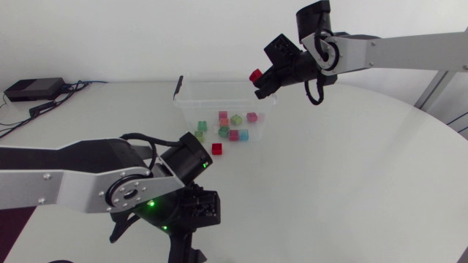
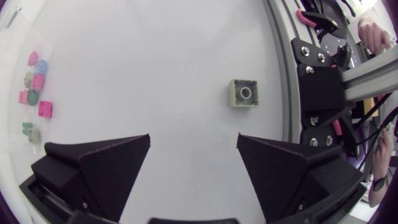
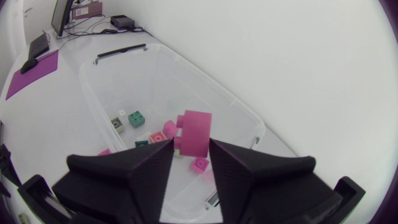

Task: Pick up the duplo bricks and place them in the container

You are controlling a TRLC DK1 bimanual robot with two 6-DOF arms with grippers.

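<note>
r gripper (image 3: 189,163) is clamped on a pink brick (image 3: 195,130), over the clear bin (image 3: 124,74) at the far side, w/ other bricks inside. to do this step well: release only w/ the brick low and well inside the rim, so it won't bounce out. l gripper (image 2: 193,146) gapes wide, beige brick (image 2: 243,93) ahead of it. a red brick (image 1: 217,148) sits just near of the bin.

Bright, diffuse light from above is falling evenly across the white tabletop (image 1: 351,168). The beige brick (image 2: 243,93) is casting only a faint, soft shadow. The clear container (image 3: 186,71) is catching pale highlights along its rim. The matte left end effector (image 2: 193,140) is showing dark against the bright surface, while a green indicator light (image 1: 150,204) is glowing on the left arm (image 1: 73,183).
</note>
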